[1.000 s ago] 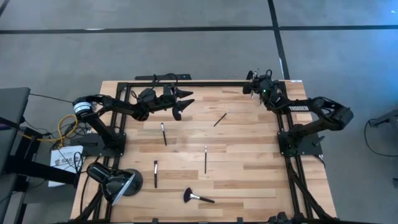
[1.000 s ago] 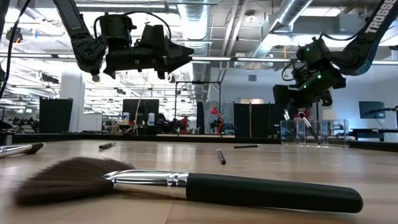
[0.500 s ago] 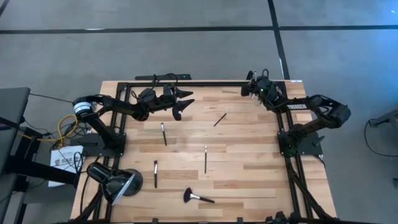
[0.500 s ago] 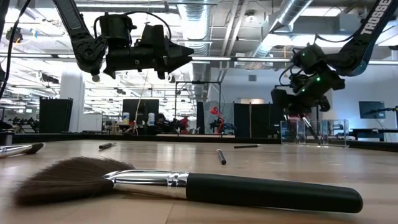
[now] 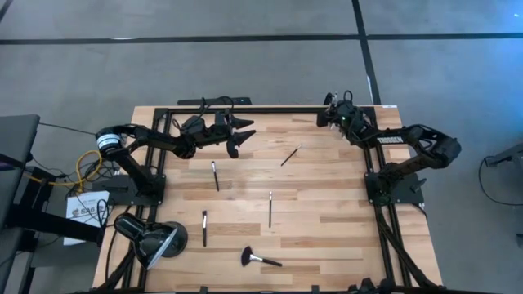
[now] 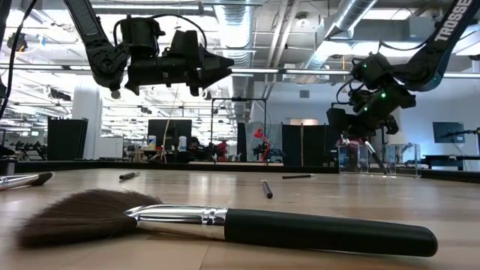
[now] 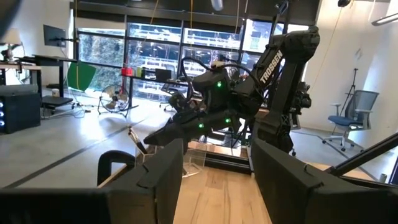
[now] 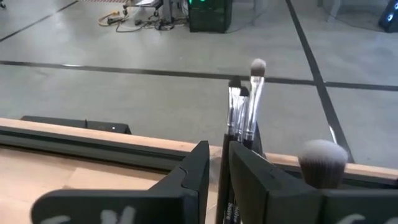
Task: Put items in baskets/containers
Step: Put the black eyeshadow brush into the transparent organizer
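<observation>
Up at the far right corner of the pale wooden desk (image 5: 319, 204), the right end effector (image 8: 217, 163) hovers over the small clear plastic holder (image 6: 377, 159), its fingers parted only a slit around the slim dark brushes (image 8: 242, 102) standing upright there; whether it grips one, I cannot tell. The left end effector (image 5: 242, 133) hangs above the desk's far left part, fingers moderately apart and empty. Loose thin dark brushes (image 5: 270, 209) lie scattered across the middle, and a large fluffy black-headed brush (image 5: 258, 259) lies near the front edge.
</observation>
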`<state>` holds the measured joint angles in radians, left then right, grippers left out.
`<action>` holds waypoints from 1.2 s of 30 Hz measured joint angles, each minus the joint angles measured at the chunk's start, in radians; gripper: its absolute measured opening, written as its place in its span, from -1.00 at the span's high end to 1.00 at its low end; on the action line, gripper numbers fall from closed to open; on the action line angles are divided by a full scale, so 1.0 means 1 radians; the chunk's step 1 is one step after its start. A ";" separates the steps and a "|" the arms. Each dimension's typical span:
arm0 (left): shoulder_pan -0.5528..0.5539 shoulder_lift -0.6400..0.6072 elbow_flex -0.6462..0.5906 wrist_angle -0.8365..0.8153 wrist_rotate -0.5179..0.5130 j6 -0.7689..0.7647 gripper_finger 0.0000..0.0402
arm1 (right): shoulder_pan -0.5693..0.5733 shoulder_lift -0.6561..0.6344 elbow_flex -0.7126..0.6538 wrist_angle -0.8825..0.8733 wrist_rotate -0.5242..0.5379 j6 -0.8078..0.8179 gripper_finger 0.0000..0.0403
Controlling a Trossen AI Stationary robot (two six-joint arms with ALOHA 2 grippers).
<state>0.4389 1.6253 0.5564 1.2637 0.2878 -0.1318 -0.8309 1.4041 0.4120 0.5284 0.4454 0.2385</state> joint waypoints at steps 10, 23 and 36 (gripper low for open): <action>0.000 0.000 0.000 -0.011 0.000 0.000 0.07 | 0.133 -0.144 0.036 -0.001 -0.001 -0.086 0.73; 0.000 0.000 0.000 -0.032 -0.012 -0.007 0.07 | 0.295 -0.167 0.227 -0.441 -0.158 0.001 0.73; -0.014 0.000 0.068 -0.293 -0.066 -0.008 0.07 | 0.314 -0.033 0.295 -0.499 -0.399 0.024 0.73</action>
<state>0.4249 1.6248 0.6244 0.9704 0.2214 -0.1394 -0.5164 1.3709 0.7071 0.0296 0.0463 0.2627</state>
